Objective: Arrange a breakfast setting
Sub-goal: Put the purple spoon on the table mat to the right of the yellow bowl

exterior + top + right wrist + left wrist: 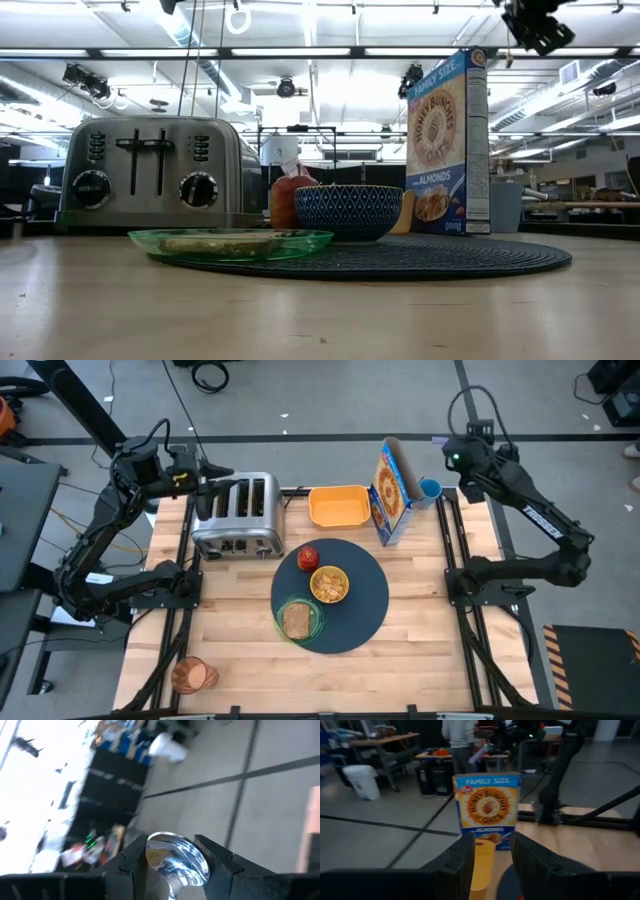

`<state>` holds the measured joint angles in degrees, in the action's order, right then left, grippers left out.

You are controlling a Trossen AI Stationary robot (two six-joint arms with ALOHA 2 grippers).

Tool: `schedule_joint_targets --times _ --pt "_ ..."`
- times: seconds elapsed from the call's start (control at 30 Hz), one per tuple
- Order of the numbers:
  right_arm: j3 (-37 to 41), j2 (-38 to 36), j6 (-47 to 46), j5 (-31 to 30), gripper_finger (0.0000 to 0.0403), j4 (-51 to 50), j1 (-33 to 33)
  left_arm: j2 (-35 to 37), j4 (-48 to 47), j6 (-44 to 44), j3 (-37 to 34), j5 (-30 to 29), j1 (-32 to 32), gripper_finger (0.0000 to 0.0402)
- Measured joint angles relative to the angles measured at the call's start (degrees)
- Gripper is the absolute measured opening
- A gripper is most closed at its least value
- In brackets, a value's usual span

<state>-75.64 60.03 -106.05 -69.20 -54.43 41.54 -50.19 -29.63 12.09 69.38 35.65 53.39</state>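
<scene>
Right wrist view shows the right gripper point(170, 865) pinching a shiny pale spoon point(175, 860) by its bowl above the table's far right corner, so it may twist loose before reaching the large dark blue-grey round mat point(365, 610).

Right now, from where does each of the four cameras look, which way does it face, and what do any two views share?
High view: above the table, facing straight down; both arms show, toaster at left.
Low view: at table-top height, facing level across the mat; an arm's end shows at top right.
Left wrist view: on the left arm, facing the cereal box past the left gripper.
Right wrist view: on the right arm, above the floor; the right gripper holds the spoon.
Shared: the cereal box shows in high, low and left wrist views.
</scene>
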Motion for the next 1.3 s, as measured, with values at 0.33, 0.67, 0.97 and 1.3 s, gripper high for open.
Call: schedule_joint_targets --times 0.33,0.67,0.97,1.3 --pt "-0.02 -1.17 28.18 7.24 0.0146 32.24 -9.82 0.00 -2.48 -3.94 0.00 1.43 -3.31 0.0133" --pt "-0.04 2.72 37.83 17.08 0.0146 46.19 -22.42 0.12 -6.15 -3.94 -0.02 1.39 -6.78 0.0133" --pt "-0.04 8.57 37.85 27.28 0.0146 53.13 -32.19 0.13 -8.83 -3.99 -0.02 1.37 -7.08 0.0133" --pt "-0.04 16.96 34.23 37.72 0.0146 52.00 -42.64 0.13 -8.78 -3.97 -0.02 0.13 -7.08 0.0133"
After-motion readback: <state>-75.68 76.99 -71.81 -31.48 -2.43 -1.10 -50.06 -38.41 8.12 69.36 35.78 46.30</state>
